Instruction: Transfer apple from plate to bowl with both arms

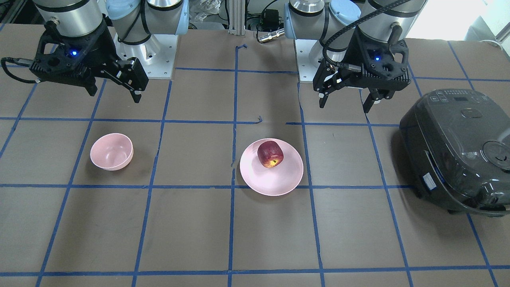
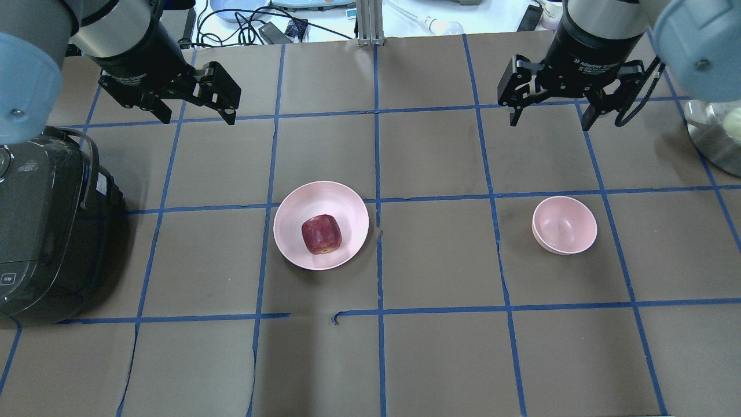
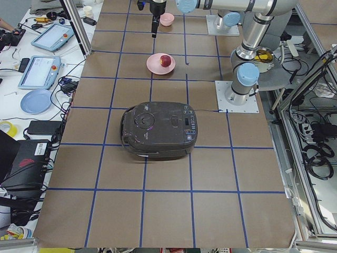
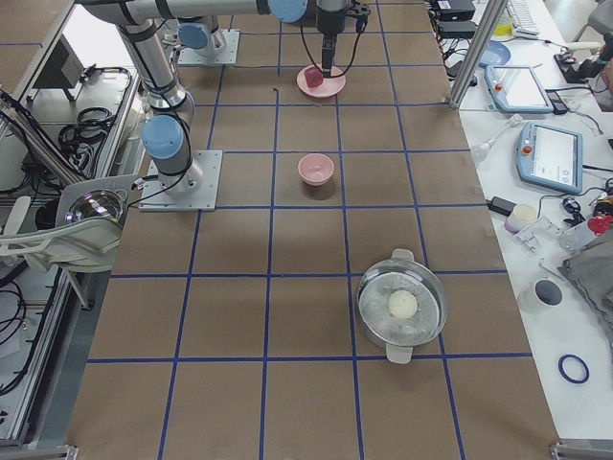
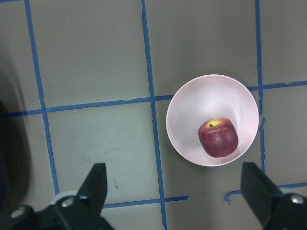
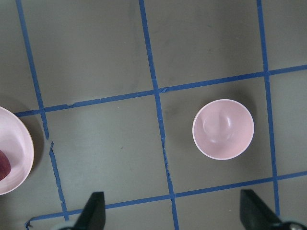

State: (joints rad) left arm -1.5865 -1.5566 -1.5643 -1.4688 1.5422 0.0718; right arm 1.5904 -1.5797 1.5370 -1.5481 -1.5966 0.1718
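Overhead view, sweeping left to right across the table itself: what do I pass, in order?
Black rice cooker → pink plate with the apple on it → pink bowl → metal pot at the right edge.

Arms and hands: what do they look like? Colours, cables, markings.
The left arm and right arm are silver-grey with light blue joint caps. The left hand and right hand are black, two-fingered, each with a blue light. A black cable runs to each wrist; white lettering marks the collars.
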